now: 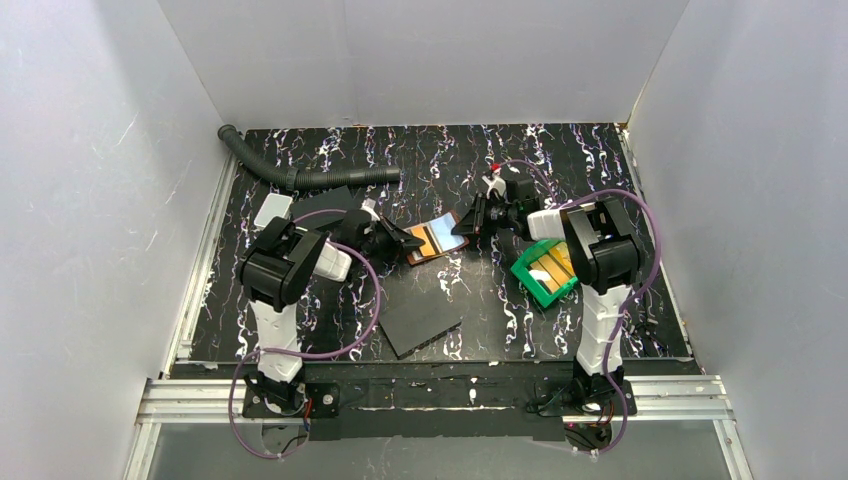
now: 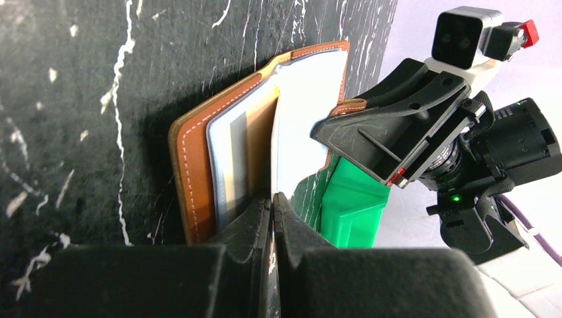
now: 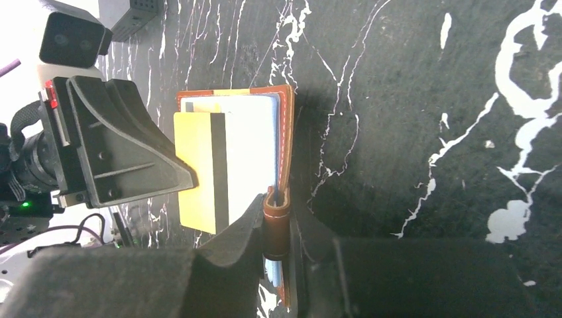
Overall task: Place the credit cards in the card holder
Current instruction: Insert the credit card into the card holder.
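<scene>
The brown leather card holder [image 1: 447, 238] lies open at mid table. My left gripper [image 1: 410, 241] is shut on a yellow credit card with a black stripe [image 3: 199, 169]. The card lies over the holder's inside [image 3: 286, 126], and its far edge overlaps the slots. In the left wrist view the gripper [image 2: 273, 212] holds this card [image 2: 306, 132] edge-on over the open holder [image 2: 192, 165]. My right gripper [image 1: 476, 222] is shut on the holder's snap tab [image 3: 276, 215] at its right edge. A light blue card edge shows inside the holder [image 3: 273, 273].
A green bin [image 1: 532, 272] with more orange cards [image 1: 553, 264] sits by the right arm. Dark grey slabs lie at front centre [image 1: 420, 320] and back left [image 1: 325, 200]. A pale card [image 1: 272, 209] and a corrugated hose [image 1: 300, 177] are at the back left.
</scene>
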You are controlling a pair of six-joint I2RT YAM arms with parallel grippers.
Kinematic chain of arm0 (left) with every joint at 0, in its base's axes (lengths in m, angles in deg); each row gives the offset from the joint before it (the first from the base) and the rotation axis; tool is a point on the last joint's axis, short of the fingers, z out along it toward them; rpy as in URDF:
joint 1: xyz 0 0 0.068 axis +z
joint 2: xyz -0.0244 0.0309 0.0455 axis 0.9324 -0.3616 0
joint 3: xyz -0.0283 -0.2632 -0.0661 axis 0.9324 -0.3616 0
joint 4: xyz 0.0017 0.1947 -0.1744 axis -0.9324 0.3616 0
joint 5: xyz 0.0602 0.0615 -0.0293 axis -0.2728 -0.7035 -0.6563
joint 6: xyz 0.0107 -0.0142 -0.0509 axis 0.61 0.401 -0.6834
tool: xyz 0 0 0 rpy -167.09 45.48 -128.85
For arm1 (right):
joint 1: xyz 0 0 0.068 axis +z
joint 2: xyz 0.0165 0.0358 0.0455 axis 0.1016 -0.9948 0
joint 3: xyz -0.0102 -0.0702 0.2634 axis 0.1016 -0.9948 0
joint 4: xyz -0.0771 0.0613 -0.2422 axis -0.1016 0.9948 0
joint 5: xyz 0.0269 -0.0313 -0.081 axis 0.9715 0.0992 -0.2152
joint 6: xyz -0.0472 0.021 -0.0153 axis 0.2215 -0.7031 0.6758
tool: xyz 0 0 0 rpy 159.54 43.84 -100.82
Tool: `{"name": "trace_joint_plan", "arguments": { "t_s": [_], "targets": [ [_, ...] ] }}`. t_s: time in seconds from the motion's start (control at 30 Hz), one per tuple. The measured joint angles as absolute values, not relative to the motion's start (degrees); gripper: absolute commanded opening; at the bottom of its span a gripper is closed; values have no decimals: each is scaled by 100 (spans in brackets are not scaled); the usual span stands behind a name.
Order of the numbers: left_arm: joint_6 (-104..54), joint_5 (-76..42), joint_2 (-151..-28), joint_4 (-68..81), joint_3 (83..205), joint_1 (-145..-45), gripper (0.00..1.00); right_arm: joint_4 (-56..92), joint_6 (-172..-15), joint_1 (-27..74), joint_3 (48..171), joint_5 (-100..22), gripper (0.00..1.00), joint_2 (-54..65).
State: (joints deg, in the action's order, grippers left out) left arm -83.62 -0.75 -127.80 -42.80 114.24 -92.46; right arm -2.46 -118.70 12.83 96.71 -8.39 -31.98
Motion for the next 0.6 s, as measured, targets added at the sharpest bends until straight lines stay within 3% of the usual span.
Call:
{"name": "trace_joint_plan", "arguments": {
  "t_s": [0.6],
  "targets": [
    [-8104,899,-13197,-4214,11902,-8999,0,-351,-11918,1180,9738,-627,1,-3342]
  ]
}}
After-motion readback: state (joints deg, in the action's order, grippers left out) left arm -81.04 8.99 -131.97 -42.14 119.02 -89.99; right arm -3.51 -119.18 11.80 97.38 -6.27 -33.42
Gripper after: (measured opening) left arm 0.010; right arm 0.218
